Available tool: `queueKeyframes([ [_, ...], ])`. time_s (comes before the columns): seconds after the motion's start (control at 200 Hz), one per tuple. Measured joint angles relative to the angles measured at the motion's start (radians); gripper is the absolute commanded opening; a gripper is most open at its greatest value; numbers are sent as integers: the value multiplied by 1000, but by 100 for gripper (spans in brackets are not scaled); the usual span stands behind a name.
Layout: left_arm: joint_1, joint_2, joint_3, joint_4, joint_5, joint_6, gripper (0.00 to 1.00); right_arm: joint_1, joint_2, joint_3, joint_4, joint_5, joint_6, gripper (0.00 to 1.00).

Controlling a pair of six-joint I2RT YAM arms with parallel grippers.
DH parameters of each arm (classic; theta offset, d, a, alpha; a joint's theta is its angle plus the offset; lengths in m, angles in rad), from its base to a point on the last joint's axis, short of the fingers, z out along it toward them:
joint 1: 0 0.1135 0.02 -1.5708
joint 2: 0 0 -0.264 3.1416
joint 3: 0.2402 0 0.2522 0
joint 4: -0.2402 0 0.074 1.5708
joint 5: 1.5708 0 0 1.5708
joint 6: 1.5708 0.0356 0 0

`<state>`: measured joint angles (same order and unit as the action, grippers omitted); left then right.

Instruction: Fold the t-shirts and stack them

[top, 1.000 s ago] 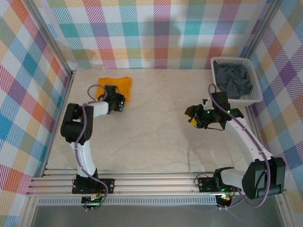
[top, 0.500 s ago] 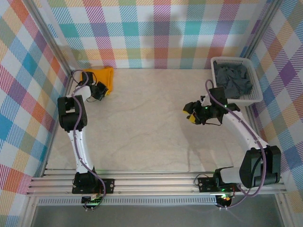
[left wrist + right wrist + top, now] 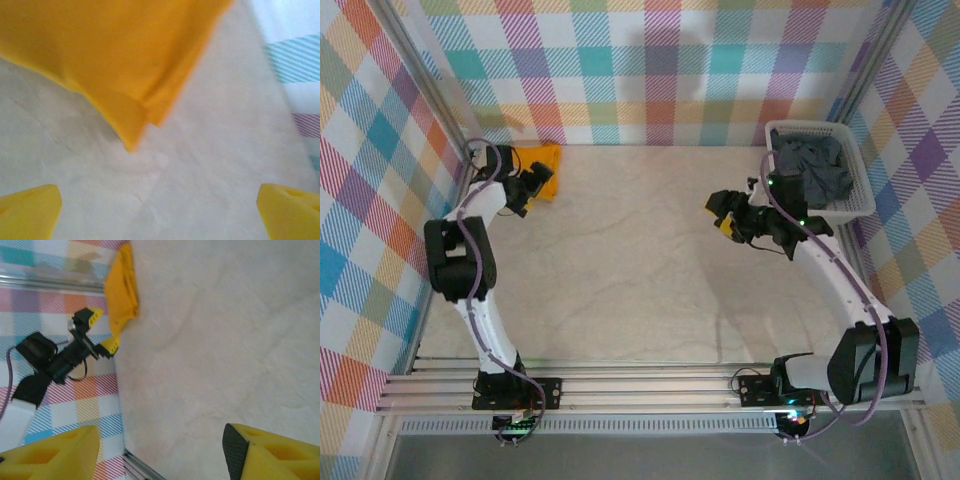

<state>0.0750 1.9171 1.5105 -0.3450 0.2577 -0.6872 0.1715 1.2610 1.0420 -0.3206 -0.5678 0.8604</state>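
Note:
A folded bright orange-yellow t-shirt (image 3: 542, 158) lies in the table's back left corner, also showing at the top of the left wrist view as orange cloth (image 3: 110, 55). My left gripper (image 3: 523, 187) hovers just in front of it, open, with bare table between its fingers (image 3: 29, 212). Dark slate-grey t-shirts (image 3: 810, 168) are bunched in the white basket (image 3: 817, 127) at the back right. My right gripper (image 3: 722, 214) is open over mid-right table, left of the basket, holding nothing. The right wrist view shows the orange t-shirt (image 3: 122, 290) and the left gripper (image 3: 95, 332) far off.
Plaid walls and a metal frame rail (image 3: 460, 190) close in the table on the left, back and right. The marbled tabletop (image 3: 630, 270) stretches bare between the two arms. The left arm's purple cable loops near the corner.
The orange t-shirt has slid from left of centre into the back left corner along with my left gripper, which now stands open off it. My right gripper edged farther back.

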Motion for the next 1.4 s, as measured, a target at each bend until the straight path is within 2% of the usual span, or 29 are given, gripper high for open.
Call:
queueKeyframes([
  [0.08, -45, -134, -35, -1, -33, -1, 100, 0, -20, 32, 34, 3, 15, 100],
  [0.185, -145, -307, -113, -1, -63, -8, 100, 0, -22, 83, 58, 3, 16, 100],
  [0.21, -193, -358, -138, -6, -72, -8, 100, 0, -22, 94, 55, 6, 13, 100],
  [0.285, -307, -472, -214, -24, -156, -8, 100, 0, -25, 116, 35, 24, -20, 100],
  [0.35, -420, -604, -314, -76, -271, -17, 100, 0, -42, 117, 5, 47, -53, 100],
  [0.425, -494, -731, -380, -158, -407, -40, 100, 0, -67, 117, -44, 88, -96, 100],
  [0.53, -512, -878, -445, -237, -610, -45, 100, 0, -105, 118, -157, 217, -153, 100],
  [0.62, -512, -1003, -570, -205, -741, 71, 100, 0, -159, 60, -203, 433, -201, 100],
  [0.735, -512, -1090, -737, -174, -845, 255, 100, -4, -296, -172, -141, 664, -319, 100],
  [0.845, -489, -1151, -989, 59, -865, 413, 100, -5, -405, -478, 66, 847, -499, 100],
  [0.92, -428, -1140, -1131, 209, -846, 459, 100, -10, -371, -586, 162, 910, -607, 100],
  [0.975, -394, -1113, -1168, 260, -842, 473, 100, -15, -312, -613, 214, 934, -665, 100],
  [0.995, -357, -1064, -1183, 301, -832, 483, 100, -20, -285, -616, 238, 940, -683, 100],
  [1.075, -291, -920, -1176, 452, -789, 501, 100, -39, -164, -616, 360, 941, -731, 100],
  [1.19, -240, -715, -1154, 638, -729, 520, 100, -66, -32, -616, 491, 934, -774, 100],
  [1.31, -204, -515, -1076, 744, -664, 561, 100, -111, 86, -608, 631, 888, -800, 100],
  [1.4, -174, -444, -1038, 834, -620, 589, 100, -164, 142, -600, 724, 827, -781, 100],
])
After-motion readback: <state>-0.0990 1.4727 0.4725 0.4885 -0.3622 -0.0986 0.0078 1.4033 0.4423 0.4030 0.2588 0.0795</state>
